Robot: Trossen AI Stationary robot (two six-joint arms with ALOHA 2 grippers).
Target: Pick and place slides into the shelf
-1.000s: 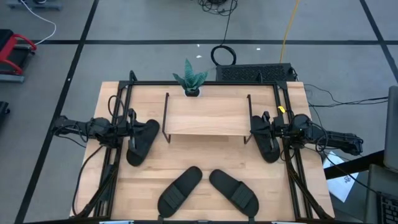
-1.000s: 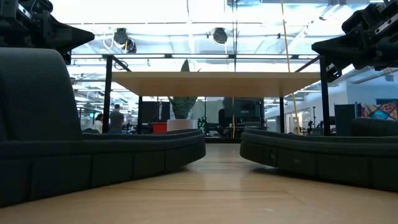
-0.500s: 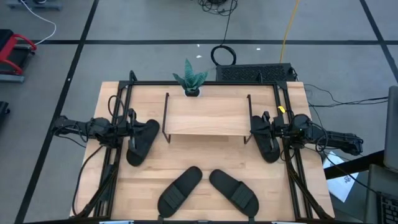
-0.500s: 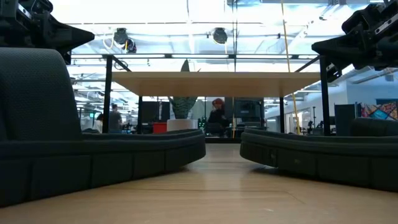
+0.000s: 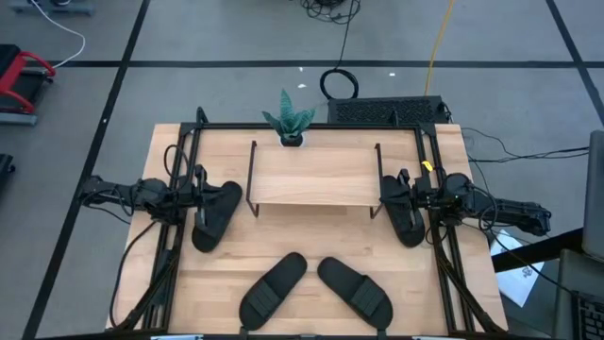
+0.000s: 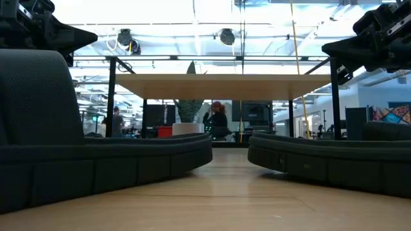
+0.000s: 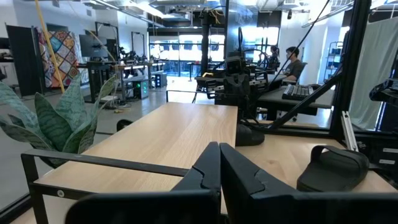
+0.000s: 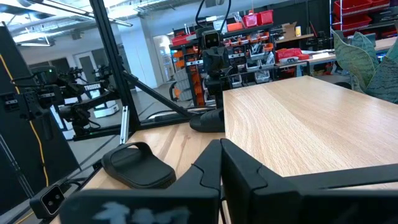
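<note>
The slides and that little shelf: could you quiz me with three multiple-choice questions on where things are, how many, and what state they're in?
1. Where is the plant?
A. behind the shelf
B. on the shelf
C. at the table's front edge

2. How many slides are in the high view?
A. two
B. four
C. six

3. The shelf's top board is:
A. bare
B. holding one slide
C. tipped over

A: it stands at the far edge.
B: one slide left, one right, two in front.
A: nothing lies on it.

Shelf (image 5: 314,176): light wood top, smooth, thin black metal legs. Slides (image 5: 272,287) in front of it: matte black, finely textured. Table (image 5: 302,255) is pale wood.
</note>
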